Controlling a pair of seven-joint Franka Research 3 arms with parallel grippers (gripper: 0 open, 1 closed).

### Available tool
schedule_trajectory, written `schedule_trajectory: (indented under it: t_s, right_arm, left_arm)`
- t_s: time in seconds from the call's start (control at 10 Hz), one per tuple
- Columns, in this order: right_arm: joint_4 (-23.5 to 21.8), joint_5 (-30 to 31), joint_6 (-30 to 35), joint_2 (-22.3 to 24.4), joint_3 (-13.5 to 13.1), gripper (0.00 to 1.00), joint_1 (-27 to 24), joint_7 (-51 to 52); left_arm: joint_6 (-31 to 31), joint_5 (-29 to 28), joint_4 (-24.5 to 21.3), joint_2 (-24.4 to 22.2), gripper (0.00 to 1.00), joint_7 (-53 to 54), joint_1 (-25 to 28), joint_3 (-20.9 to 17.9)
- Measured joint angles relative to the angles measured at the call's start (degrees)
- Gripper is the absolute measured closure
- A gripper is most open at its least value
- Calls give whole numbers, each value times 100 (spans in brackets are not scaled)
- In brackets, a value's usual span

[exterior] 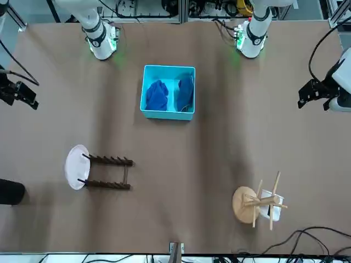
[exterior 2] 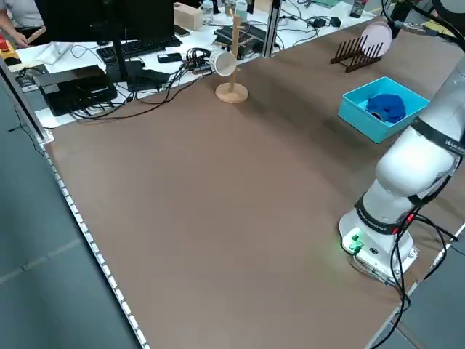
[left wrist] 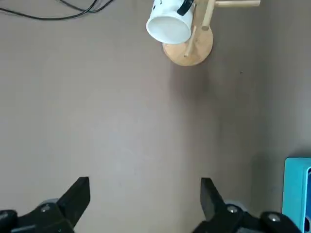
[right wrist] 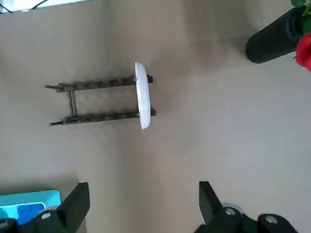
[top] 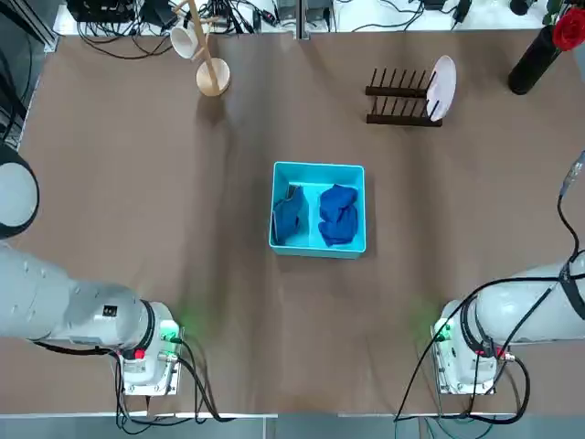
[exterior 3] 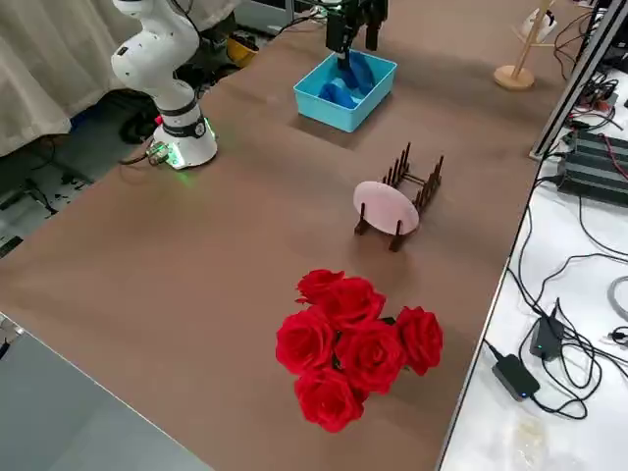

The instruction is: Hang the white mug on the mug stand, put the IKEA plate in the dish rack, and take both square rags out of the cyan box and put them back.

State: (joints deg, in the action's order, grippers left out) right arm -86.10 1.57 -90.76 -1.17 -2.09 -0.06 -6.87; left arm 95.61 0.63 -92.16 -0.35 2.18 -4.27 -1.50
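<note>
Brown cloth covers the table; at its middle the cyan box holds both square rags side by side. Near the far edge, the white mug hangs on the mug stand toward the left corner, and the IKEA plate stands upright in the dish rack toward the right. Both the left gripper and right gripper hover above the table with fingers spread, grasping nothing.

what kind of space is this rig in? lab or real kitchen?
Most likely a robotics lab, not a kitchen: the brown table is a test bench, a monitor and keyboard sit beside it, and loose cables run along its far edge.
</note>
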Motion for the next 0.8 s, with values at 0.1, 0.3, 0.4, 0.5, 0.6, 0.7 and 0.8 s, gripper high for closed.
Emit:
schedule_trajectory:
  t_s: [0.1,0.3,0.4,0.5,0.6,0.7,0.8]
  right_arm:
    - [23,0,41,0,-1,1,-84,36]
    - [27,-1,145,0,-1,1,-145,59]
    - [27,-1,167,0,6,1,-145,60]
    - [27,-3,173,0,33,1,-144,68]
    - [29,-3,175,0,79,1,-137,69]
    - [35,-3,174,0,107,1,-120,69]
    - [39,-3,174,0,121,1,-116,70]
  left_arm:
    - [0,0,-1,-6,0,0,0,-1]
    - [0,0,-2,-13,0,0,1,-4]
    - [0,0,-2,-15,0,0,1,-4]
    - [0,0,-2,-15,0,0,1,-7]
    - [0,0,-2,-15,0,0,3,-12]
    - [0,0,-2,-15,0,0,4,-14]
    - [0,0,-2,-15,0,-1,4,-15]
